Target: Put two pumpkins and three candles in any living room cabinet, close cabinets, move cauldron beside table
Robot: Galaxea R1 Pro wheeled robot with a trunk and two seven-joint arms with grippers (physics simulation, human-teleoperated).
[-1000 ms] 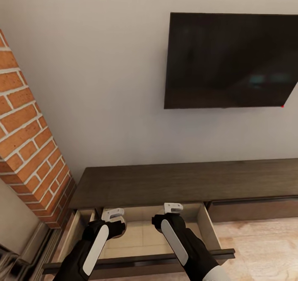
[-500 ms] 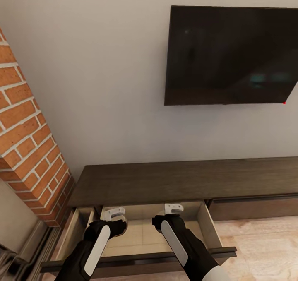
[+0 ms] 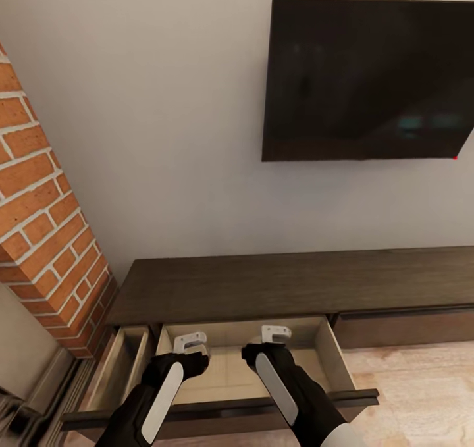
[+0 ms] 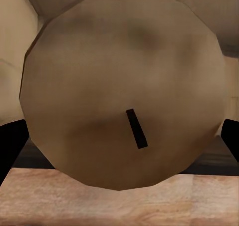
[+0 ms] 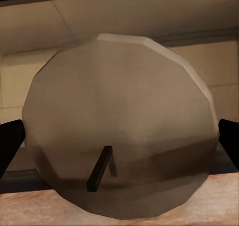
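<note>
The cabinet (image 3: 276,288) is a long, low, dark-brown unit against the wall. Its wide drawer (image 3: 227,376) stands pulled out, showing a pale wood inside. A narrow compartment (image 3: 124,367) to its left is open too. Both my grippers hang over the wide drawer, the left gripper (image 3: 191,342) near its left side and the right gripper (image 3: 275,334) toward the middle. Each is shut on a candle. The left wrist view has a grey-brown candle (image 4: 119,81) with a dark wick between the black fingers (image 4: 10,146). The right wrist view has another candle (image 5: 119,111) over the drawer floor.
A red brick column (image 3: 39,223) rises at the left, beside the cabinet's end. A dark TV (image 3: 368,78) hangs on the wall above. The drawer front (image 3: 408,327) to the right is shut. Pale wood floor (image 3: 421,388) lies in front.
The view has tilted slightly, so the TV sits higher in the picture. My left gripper has edged right over the drawer. The right gripper holds its place.
</note>
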